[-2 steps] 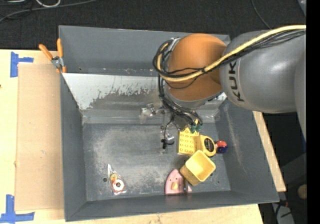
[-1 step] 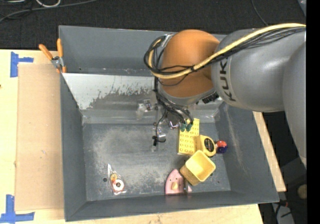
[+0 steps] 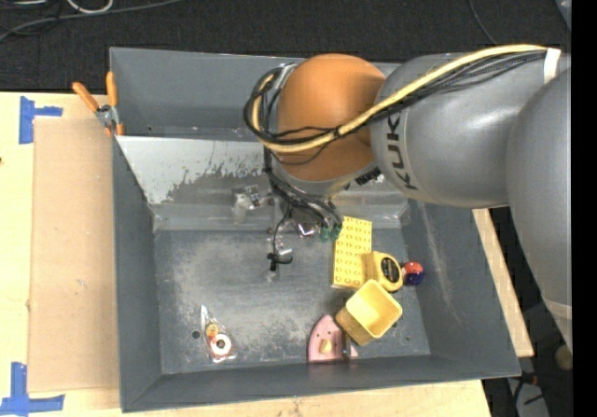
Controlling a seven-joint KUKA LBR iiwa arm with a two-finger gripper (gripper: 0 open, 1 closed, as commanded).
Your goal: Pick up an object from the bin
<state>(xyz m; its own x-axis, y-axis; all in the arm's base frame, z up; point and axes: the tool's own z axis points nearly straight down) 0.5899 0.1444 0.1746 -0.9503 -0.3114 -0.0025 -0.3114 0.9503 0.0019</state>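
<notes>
Grey metal bin (image 3: 201,286), sloped walls, scuffed floor; contents sit mostly in the near right part.

Item 1: arm (image 3: 466,135), grey, one, entering from the right. It carries one orange cover (image 3: 322,117) at the wrist and a loop of black and yellow cables (image 3: 270,131), which overhang the far middle of the bin.

Item 2: end effector (image 3: 277,255), one, hanging low over bare floor near the bin's middle. Open or closed: cannot tell. Nothing visibly held.

Item 3: yellow studded plate (image 3: 352,252), one, flat, just right of the end effector and the nearest thing to it.

Item 4: round yellow-and-black piece (image 3: 388,271), one, against the plate's right edge.

Item 5: small red-and-blue piece (image 3: 412,271), one, just beside item 4.

Item 6: yellow cup (image 3: 370,311), one, square-mouthed, tipped, below the plate.

Item 7: pink piece (image 3: 325,340), one, touching the cup by the near wall.

Item 8: small white-and-orange piece with a ring (image 3: 217,342), one, alone at near left, well apart.

Loose things counted: six.
</notes>
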